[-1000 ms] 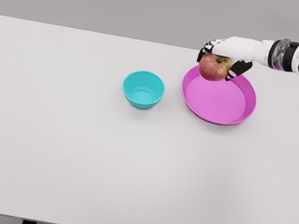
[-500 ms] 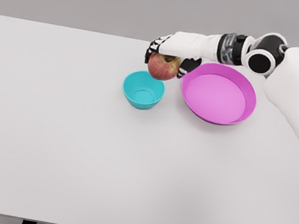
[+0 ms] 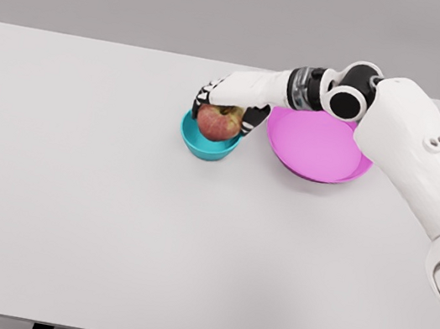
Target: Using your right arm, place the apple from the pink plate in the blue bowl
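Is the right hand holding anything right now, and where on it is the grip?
Yes: the right hand holds the apple, fingers wrapped over its top and sides from above, right at the blue bowl.

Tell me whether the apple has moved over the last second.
Yes. The apple, held in the right hand, has travelled left from above the pink plate and now sits low over the blue bowl.
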Controlling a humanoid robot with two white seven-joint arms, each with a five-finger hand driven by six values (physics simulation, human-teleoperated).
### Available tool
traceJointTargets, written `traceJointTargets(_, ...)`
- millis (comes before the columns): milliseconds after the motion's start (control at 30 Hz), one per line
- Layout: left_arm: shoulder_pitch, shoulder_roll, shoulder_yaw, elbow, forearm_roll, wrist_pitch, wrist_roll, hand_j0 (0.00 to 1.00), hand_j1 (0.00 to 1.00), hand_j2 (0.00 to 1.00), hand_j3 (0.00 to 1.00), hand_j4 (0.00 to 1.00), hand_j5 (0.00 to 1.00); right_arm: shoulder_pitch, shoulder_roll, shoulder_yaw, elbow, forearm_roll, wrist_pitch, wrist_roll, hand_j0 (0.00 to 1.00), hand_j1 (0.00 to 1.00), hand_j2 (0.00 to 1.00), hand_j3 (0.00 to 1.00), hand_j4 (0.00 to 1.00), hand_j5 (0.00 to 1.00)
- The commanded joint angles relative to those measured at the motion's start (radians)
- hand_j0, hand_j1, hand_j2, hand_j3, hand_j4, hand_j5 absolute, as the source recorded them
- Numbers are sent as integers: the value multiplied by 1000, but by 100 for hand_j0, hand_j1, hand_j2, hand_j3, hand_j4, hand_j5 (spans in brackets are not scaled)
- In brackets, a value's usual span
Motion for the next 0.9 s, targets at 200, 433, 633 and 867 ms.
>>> traceJointTargets(200, 0, 0, 0, 0, 0, 0, 0, 100, 100, 100, 100, 100, 100, -3, 2, 3, -8, -5, 3, -1, 100, 100, 100, 100, 100, 100)
traceJointTargets(433, 0, 0, 0, 0, 0, 0, 0, 100, 100, 100, 100, 100, 100, 1, -128, -155, -146, -9, 3, -1, 100, 100, 100, 100, 100, 100)
traceJointTargets(633, 0, 0, 0, 0, 0, 0, 0, 100, 100, 100, 100, 100, 100, 186, -357, -488, -157, -22, 3, -1, 100, 100, 100, 100, 100, 100)
traceJointTargets(867, 0, 0, 0, 0, 0, 0, 0, 100, 100, 100, 100, 100, 100, 465, -334, -941, -198, -42, 3, -1, 100, 100, 100, 100, 100, 100)
